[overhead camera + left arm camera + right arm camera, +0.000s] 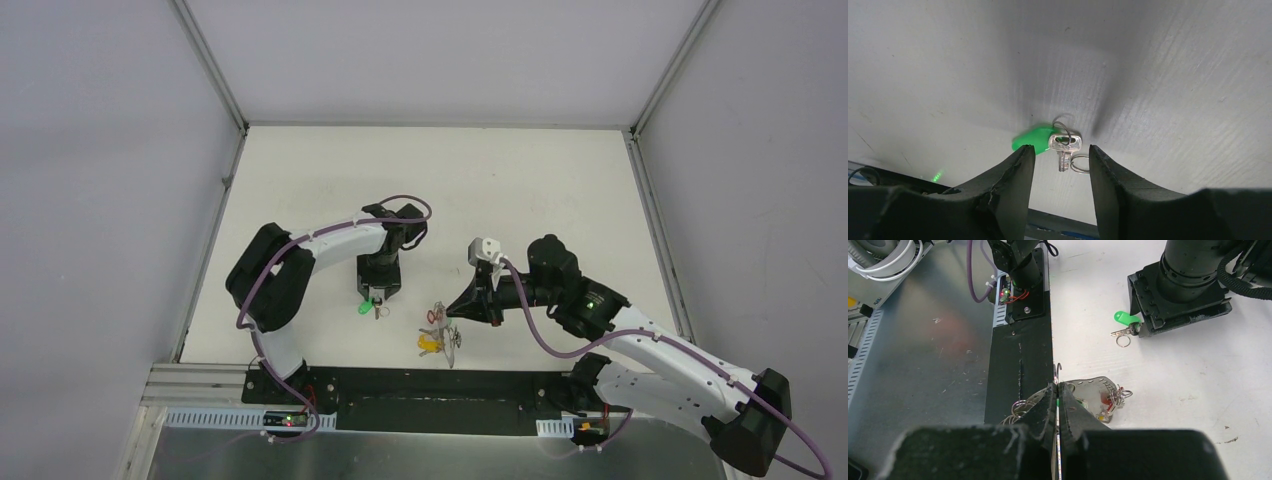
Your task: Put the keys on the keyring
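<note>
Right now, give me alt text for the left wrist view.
The left claw hangs open, straddling a silver key that lies on the white table. A green key tag lies right beside it, with a small wire ring nearby.

You can see the green key [1030, 140] tag lying flat, a silver key [1064, 147] touching it. A small grey ring lies near.
</note>
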Controlling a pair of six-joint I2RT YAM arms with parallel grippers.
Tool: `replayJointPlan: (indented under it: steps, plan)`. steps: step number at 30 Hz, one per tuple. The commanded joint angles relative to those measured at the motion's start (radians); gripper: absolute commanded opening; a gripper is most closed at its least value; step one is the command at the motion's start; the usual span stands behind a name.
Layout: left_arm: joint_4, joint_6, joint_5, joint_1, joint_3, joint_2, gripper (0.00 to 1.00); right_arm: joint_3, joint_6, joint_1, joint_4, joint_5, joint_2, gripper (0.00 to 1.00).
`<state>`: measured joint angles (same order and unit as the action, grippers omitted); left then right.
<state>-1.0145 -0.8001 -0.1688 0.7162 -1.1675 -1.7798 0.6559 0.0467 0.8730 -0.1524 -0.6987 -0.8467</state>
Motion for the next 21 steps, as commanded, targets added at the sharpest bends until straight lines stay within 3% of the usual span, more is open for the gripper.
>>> replayJointPlan:
  steps: [1,8,17,21]
  plan:
    - [-0.022,0.003,-0.041,-0.006,-0.039,-0.01,0.44,0.002,-0.013,0.003,0.086,-0.01,0.005,0.0]
    - [-0.021,0.041,-0.047,-0.009,-0.06,-0.041,0.4,-0.002,-0.021,0.003,0.089,-0.009,0.003,0.0]
    - [-0.022,0.06,-0.047,-0.015,-0.073,-0.061,0.18,-0.004,-0.022,0.003,0.094,-0.01,-0.002,0.0]
    - [-0.026,0.068,-0.048,-0.015,-0.075,-0.056,0.0,-0.003,-0.022,0.003,0.096,-0.012,-0.004,0.0]
